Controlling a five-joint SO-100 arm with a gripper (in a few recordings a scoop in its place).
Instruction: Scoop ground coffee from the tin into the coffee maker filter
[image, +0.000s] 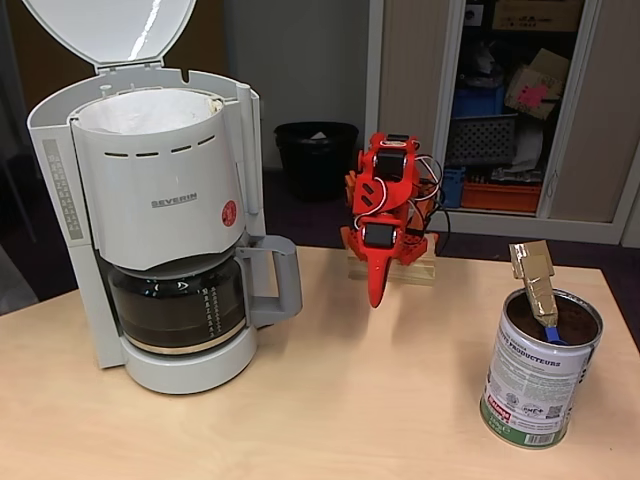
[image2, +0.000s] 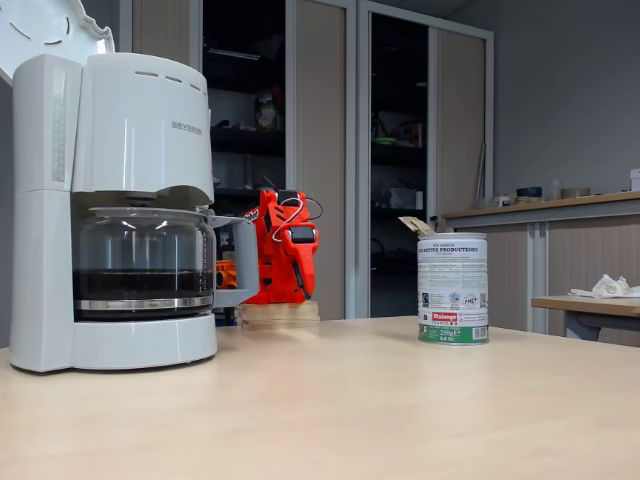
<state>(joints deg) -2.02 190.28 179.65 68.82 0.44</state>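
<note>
On the left of the worktop (image: 300, 420) the coffee maker (image: 160, 220) stands lid up, its white paper filter (image: 140, 110) looking bare. At centre the red gripper (image: 377, 290) hangs folded, pressed together and empty. On the right, the tin (image: 538, 375) holds ground coffee (image: 570, 322) with a scoop (image: 535, 280) planted in it. Judging by this, no scoop has been delivered yet.

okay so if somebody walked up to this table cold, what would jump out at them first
Probably the big white coffee maker at the left of both fixed views, lid flipped up over its paper filter. Next, the bright red arm folded at the table's far edge, pincer pointing down. At the right stands the tin, a taped scoop handle poking from its ground coffee.
</note>
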